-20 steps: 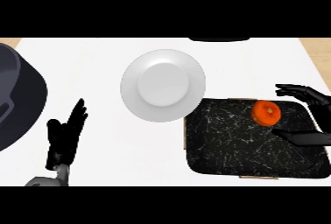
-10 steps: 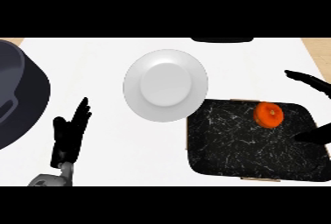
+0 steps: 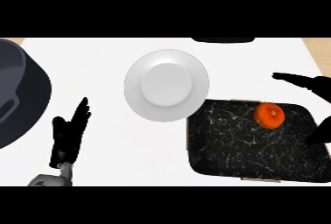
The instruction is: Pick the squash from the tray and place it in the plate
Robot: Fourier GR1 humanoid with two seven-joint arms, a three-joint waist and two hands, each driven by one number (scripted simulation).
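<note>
resting untouched in the tray (image 3: 220,148), the squash (image 3: 269,114), right hand (image 3: 309,82) spread wide just beside it

- The squash (image 3: 269,114) just beside my right hand (image 3: 315,85) is bright orange, with a paler spot at its middle.
- The tray (image 3: 245,148) below that hand is black, veined all over with thin white marbling.
- The plate (image 3: 167,85) between my hands is plain white, faintly grey at its centre.
- Both my hands are black; my left hand (image 3: 69,133) sits on a grey forearm.
- The pot (image 3: 18,94) beyond my left hand is dark grey.
- The counter (image 3: 97,57) under my hands is white.
</note>
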